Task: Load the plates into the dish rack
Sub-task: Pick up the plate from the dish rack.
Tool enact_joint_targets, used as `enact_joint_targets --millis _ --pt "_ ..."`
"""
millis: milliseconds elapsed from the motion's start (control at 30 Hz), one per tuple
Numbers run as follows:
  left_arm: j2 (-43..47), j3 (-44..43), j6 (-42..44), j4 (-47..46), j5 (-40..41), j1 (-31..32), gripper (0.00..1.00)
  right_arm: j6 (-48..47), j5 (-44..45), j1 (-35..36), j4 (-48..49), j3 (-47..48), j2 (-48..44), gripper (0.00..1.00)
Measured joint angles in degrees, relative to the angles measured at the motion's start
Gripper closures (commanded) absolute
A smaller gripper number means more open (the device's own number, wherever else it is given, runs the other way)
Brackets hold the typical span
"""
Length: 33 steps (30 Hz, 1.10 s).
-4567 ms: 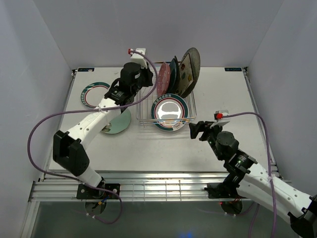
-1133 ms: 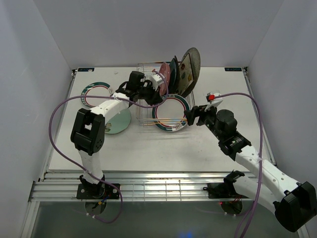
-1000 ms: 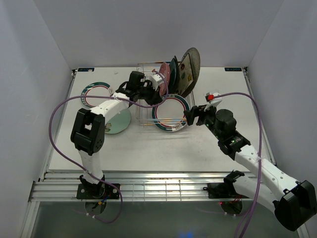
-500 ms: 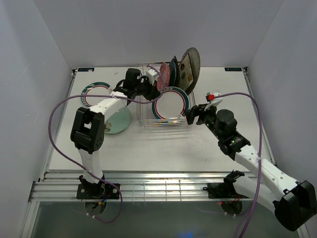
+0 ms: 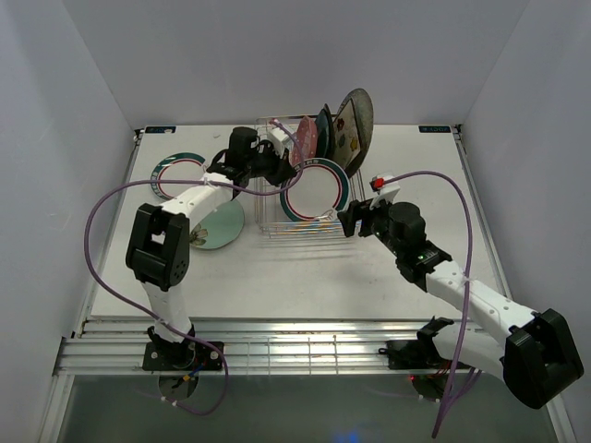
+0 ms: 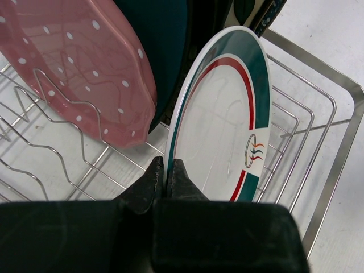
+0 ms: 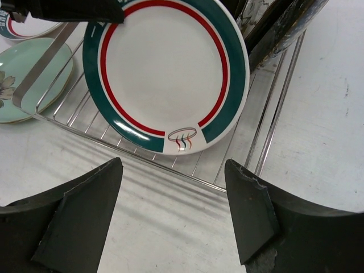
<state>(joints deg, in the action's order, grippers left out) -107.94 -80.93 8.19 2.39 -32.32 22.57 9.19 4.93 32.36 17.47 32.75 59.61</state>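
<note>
**Plate tipping upright in the rack**

The teal-rimmed plate [image 5: 314, 192], lying flat in the rack [image 6: 340, 156] seconds ago, is now standing nearly upright at frame centre. Nearest, the right gripper [image 7: 173, 170] is hovering spread and empty beside the rack's right edge. The left gripper [image 6: 165, 170] is pinching the plate's left rim. Next, the plate probably needs seating between prongs, against the pink plate [image 6: 85, 68] behind. A steaming-cup logo [image 7: 183, 138] and some pale rim lettering are showing; no legible writing.

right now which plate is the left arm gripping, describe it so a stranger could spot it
In the wire dish rack, it is the frontmost plate, tilted up ahead of the pink dotted one. It is round, white, with a teal rim and red ring; its lookalike lies flat outside the rack.
</note>
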Motion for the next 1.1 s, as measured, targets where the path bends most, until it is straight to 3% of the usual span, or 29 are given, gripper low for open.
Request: enact_joint_targets --millis 633,1100 --pt "11.5 2.4 3.8 3.2 0.0 -0.7 1.00 -3.0 -0.5 -0.1 2.1 0.4 -1.1 0.22" --pt "15.1 -1.0 3.9 10.2 -4.1 -2.3 1.00 -3.9 -7.4 -1.9 1.9 10.1 1.2 0.25"
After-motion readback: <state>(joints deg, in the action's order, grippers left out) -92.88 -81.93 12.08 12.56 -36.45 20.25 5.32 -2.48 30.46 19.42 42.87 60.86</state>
